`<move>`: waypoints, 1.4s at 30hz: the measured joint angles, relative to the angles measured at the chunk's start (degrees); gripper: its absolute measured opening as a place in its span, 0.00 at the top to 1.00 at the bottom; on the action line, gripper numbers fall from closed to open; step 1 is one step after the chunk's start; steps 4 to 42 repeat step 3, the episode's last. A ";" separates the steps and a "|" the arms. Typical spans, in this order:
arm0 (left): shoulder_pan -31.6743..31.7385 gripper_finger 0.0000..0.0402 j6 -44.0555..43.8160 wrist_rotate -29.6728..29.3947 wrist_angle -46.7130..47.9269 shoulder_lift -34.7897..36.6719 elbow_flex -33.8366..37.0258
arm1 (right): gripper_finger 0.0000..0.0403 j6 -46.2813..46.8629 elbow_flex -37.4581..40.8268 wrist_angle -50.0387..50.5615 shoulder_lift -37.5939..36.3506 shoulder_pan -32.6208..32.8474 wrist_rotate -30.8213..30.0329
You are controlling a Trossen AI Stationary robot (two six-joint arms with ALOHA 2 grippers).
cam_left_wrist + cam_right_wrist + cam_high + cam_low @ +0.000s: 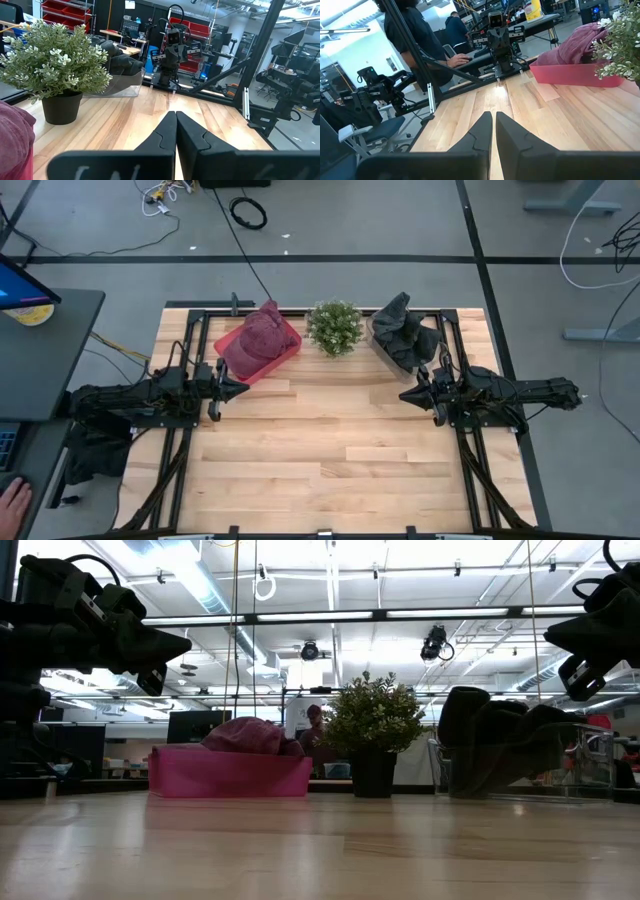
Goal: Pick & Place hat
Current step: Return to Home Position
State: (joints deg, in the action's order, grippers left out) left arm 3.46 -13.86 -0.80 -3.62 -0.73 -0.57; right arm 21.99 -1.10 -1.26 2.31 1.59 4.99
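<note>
1. Left gripper (175,115) — fingers (162,137) clenched, grasping nothing; held above the counter (330,450), left side, just beside the red bin (288,352).
2. Right gripper (493,116) — fingers clenched, empty; right side, near the transparent bin (125,89).
3. Red cap (255,340): in the red bin.
4. Black caps (400,332): heaped in the transparent bin.
5. Potted plant (335,327): between the bins.

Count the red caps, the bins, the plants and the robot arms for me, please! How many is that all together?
Red caps: 1, the red cap
Bins: 2, the red bin and the transparent bin
Plants: 1, the plant
Robot arms: 2, the left arm and the right arm
Total: 6
</note>
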 joint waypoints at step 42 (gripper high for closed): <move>-0.01 0.99 -0.02 0.00 0.00 0.00 0.01 | 0.93 -0.01 0.00 0.00 0.00 0.02 0.00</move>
